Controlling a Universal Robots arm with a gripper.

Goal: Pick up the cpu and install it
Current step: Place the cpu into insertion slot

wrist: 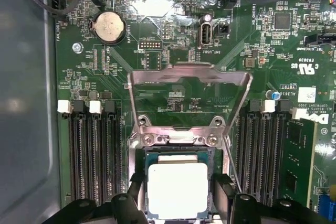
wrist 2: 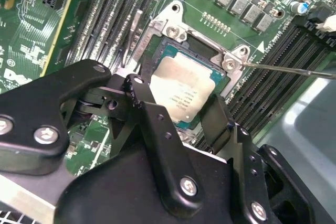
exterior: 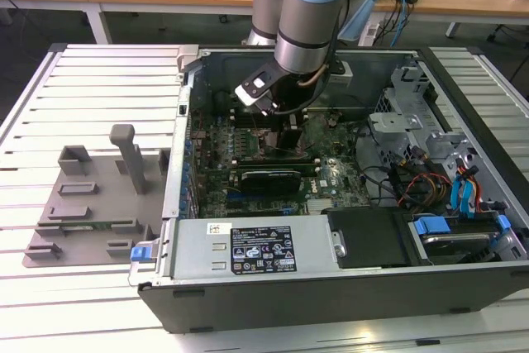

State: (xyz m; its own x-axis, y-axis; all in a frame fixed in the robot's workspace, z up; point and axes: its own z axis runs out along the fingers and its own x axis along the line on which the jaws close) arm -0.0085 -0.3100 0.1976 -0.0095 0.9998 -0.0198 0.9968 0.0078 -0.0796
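1. straddling the cpu, the gripper hangs low over the motherboard inside the open computer case.
2. the cpu lies flat in the socket, silver top up, between the memory slots on either side.
3. the load plate stands raised just past the chip.
4. whether the claw clasps the chip or sits clear of it cannot be told.
5. the grey tray fixture rests on the slatted table, beside the case at the exterior view's left.

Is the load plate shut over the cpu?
No: in the first wrist view the plate stands swung open and the cpu lies with its metal top bare.
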